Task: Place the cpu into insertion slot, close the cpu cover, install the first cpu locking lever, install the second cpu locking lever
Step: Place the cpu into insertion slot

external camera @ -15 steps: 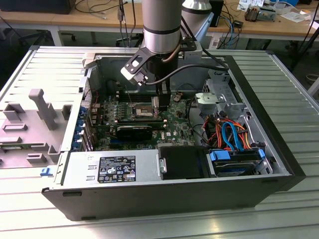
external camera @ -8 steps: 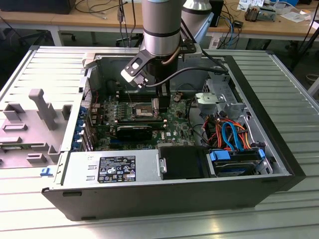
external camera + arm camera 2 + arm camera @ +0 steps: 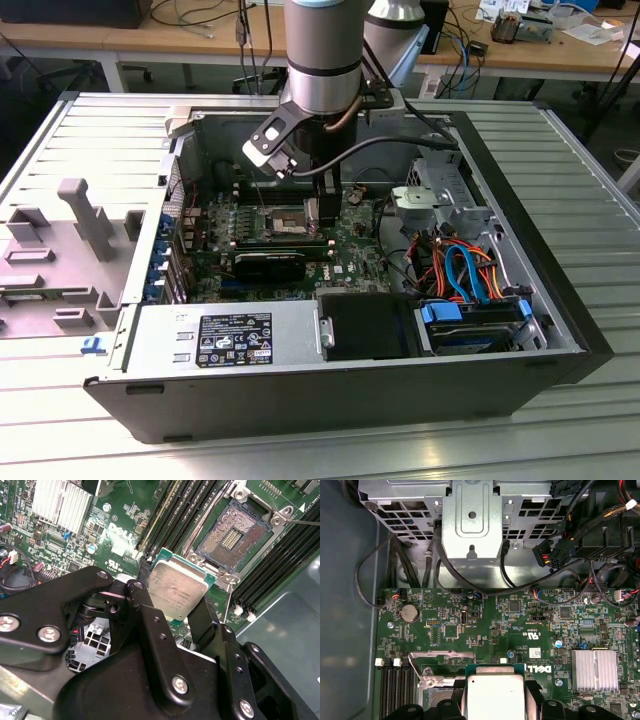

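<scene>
None of the four steps is done: the gripper (image 3: 172,605) is clamped on the cpu (image 3: 177,587), a flat square chip with a dull silver top, held over the circuit board (image 3: 125,545) just beside a corner of the insertion slot (image 3: 232,537). Beyond it, you will find the slot bare and the cpu cover (image 3: 436,654) apparently raised; seating, closing and locking are left to do.

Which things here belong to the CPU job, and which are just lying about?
Job: the cpu, gripped by the gripper; the insertion slot, bare; the cpu cover, open.
Lying about: heatsink, coin battery, memory slots, power supply.
</scene>
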Controlling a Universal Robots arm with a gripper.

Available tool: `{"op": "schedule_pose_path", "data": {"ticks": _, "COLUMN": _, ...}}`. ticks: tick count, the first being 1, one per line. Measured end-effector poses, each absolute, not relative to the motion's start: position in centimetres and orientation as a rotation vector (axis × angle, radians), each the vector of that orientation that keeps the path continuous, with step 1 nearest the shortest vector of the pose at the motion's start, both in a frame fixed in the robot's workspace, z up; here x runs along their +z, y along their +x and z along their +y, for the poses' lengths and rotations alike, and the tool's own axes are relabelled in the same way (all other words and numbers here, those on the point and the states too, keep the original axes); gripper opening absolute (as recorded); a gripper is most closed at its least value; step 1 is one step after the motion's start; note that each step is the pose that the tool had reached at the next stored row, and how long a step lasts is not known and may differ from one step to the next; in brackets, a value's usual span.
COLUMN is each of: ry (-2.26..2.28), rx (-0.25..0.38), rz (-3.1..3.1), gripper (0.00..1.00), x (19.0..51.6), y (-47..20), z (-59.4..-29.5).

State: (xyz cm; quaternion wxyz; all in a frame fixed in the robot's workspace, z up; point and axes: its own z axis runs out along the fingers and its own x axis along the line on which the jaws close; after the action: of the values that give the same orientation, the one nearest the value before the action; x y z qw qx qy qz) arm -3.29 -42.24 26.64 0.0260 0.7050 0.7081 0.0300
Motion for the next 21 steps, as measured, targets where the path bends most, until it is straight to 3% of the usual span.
{"op": "schedule_pose_path", "data": {"ticks": 21, "ry": 2.179, "rx": 0.093, "rz": 2.189, "gripper": 0.55, "x": 26.47, "y": -3.32, "z": -42.22}}
